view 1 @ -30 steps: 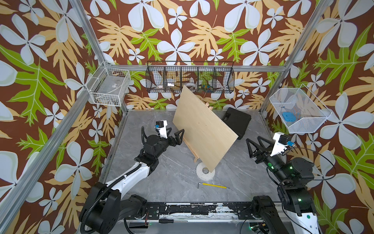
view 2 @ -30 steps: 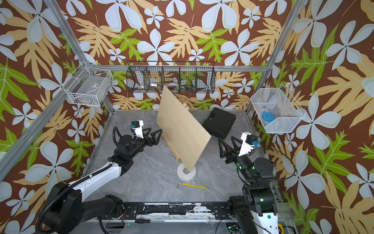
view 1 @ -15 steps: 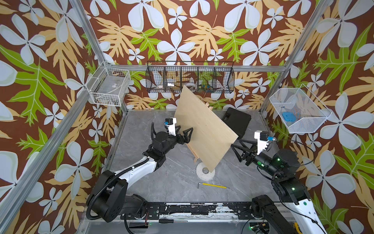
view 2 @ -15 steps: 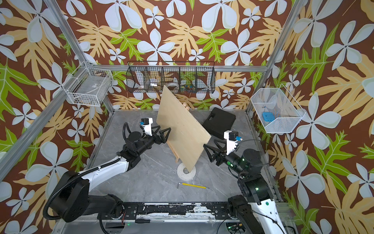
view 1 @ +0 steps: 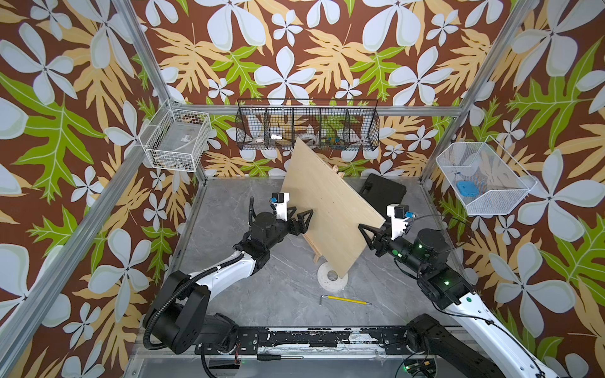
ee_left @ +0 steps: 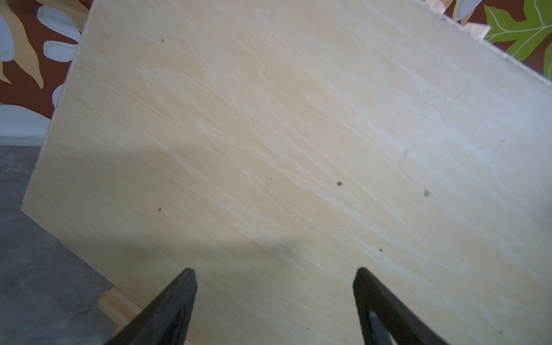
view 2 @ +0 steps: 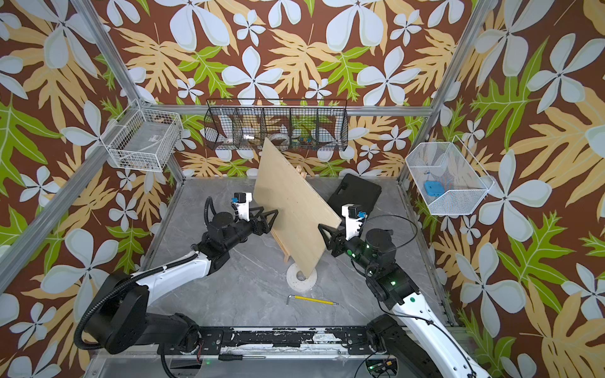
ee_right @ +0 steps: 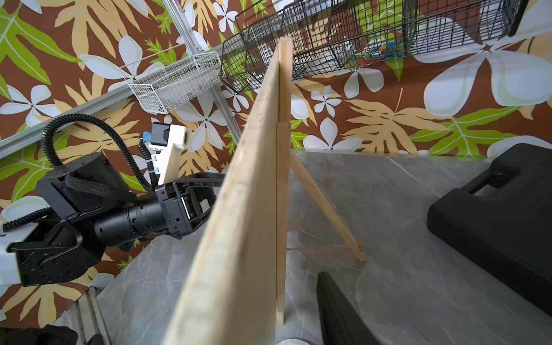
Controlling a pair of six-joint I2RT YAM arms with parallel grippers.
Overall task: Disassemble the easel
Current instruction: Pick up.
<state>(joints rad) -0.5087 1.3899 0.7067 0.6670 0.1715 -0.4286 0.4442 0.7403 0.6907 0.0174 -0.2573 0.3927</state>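
Grey tabletop [view 1: 262, 294]: easel [ee_right: 325, 206] props board [view 1: 327, 209]. Left gripper [ee_left: 273, 270], jaws apart, faces board. Right gripper [view 1: 370, 230], jaws apart, straddles board's edge beside easel leg.

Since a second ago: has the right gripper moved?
Yes. In a top view the right gripper has swung inward, from out past the black case to the edge of the plywood board.

Board [view 1: 330, 209] hides most of easel [view 1: 315, 252] & 2nd finger of right tool [view 1: 369, 234].
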